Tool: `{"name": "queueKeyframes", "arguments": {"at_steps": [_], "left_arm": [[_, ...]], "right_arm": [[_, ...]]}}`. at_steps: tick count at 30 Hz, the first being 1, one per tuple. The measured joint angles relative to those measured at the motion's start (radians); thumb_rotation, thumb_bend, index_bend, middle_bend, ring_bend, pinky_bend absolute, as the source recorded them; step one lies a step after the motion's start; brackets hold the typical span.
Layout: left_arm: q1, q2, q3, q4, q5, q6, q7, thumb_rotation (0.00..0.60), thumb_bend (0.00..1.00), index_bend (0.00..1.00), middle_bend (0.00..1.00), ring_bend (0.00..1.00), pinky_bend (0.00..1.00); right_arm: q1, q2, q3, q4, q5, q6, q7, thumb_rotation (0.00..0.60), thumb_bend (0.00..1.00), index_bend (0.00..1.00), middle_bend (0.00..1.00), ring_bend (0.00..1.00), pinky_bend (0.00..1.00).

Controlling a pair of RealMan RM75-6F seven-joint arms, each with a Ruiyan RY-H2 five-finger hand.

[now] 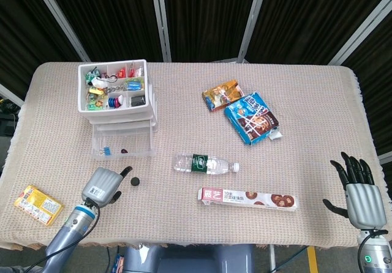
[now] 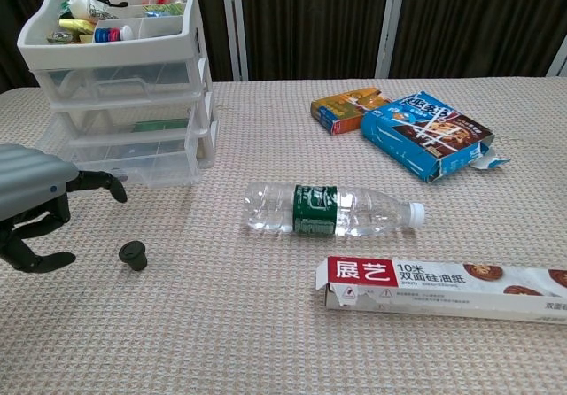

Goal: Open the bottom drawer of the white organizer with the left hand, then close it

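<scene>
I have the left hand low over the tabletop, near the front edge, with the fingers loosely spread and nothing in it. It is apart from the white organizer, which stands at the far left of the cloth. The bottom drawer of the organizer is pulled out toward me, and I can see small items lying inside it. Just to the right of my left hand a small black cap lies on the cloth. The right hand is at the near right corner, fingers spread upward and holding nothing. A clear water bottle lies on its side in the middle of the tabletop.
</scene>
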Motion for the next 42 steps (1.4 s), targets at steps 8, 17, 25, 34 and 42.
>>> {"name": "queueKeyframes", "arguments": {"at_steps": [8,17,25,34,42], "left_arm": [[-0.038,-0.076,-0.036,0.064,-0.119,-0.035,0.078,0.600,0.33,0.30,0.91,0.87,0.85],[-0.058,-0.146,-0.053,0.122,-0.156,-0.042,0.092,0.600,0.33,0.30,0.91,0.87,0.85],[-0.068,-0.180,-0.061,0.154,-0.170,-0.042,0.092,0.600,0.34,0.36,0.91,0.87,0.85],[-0.079,-0.206,-0.069,0.177,-0.190,-0.047,0.095,0.600,0.35,0.40,0.91,0.87,0.85],[-0.084,-0.219,-0.067,0.185,-0.196,-0.049,0.090,0.600,0.47,0.46,0.91,0.87,0.85]], "right_arm": [[0.000,0.001,0.000,-0.001,0.000,0.000,0.002,0.600,0.01,0.16,0.00,0.00,0.00],[0.000,0.002,0.000,0.000,0.000,-0.001,0.005,0.600,0.01,0.16,0.00,0.00,0.00],[0.000,0.002,0.000,-0.001,0.000,-0.002,0.005,0.600,0.01,0.16,0.00,0.00,0.00],[0.000,0.003,0.000,0.000,-0.001,0.000,0.009,0.600,0.01,0.16,0.00,0.00,0.00],[-0.001,0.003,0.000,-0.001,-0.001,0.000,0.011,0.600,0.01,0.16,0.00,0.00,0.00]]}}
